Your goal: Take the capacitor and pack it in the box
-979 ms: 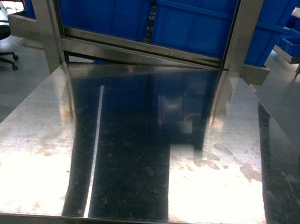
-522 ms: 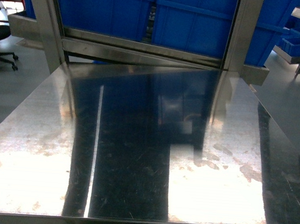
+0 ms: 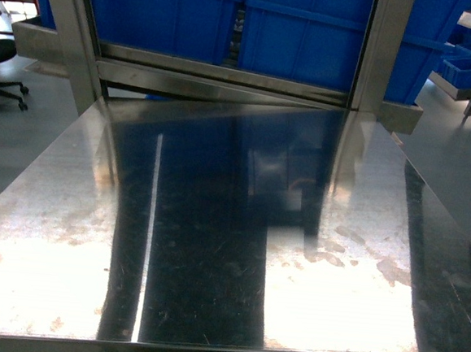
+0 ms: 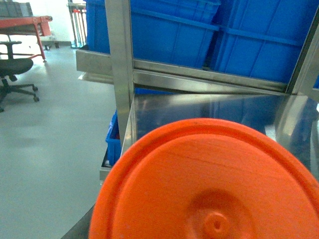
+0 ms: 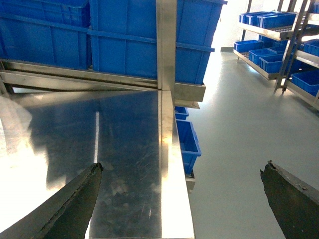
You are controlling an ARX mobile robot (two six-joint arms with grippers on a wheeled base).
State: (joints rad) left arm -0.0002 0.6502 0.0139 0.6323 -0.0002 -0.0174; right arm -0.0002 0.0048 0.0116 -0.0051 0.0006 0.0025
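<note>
2 large blue bins (image 3: pixel 231 21) are sitting behind a steel frame (image 3: pixel 227 77) at the far edge of the stainless bench (image 3: pixel 213 248), whose scuffed top is reflecting ceiling lights as we are looking down on it from our head camera. The box is not showing in any of our 3 views. Our right gripper (image 5: pixel 182 191) is hanging over the bench's right edge, its dark fingers (image 5: pixel 75 199) standing wide apart with nothing between them; 1 is lying over the steel top, the other over the grey floor (image 5: pixel 239 124). Beside that edge, smaller blue bins (image 5: pixel 187 142) are resting low by the bench, and racks of blue trays (image 5: pixel 279 30) are lining the far wall. Our left wrist camera is showing an orange round capacitor (image 4: pixel 209 184) filling the lower frame; the left fingers are mostly out of sight. An office chair (image 4: pixel 15 69) is standing on the floor at left.
</note>
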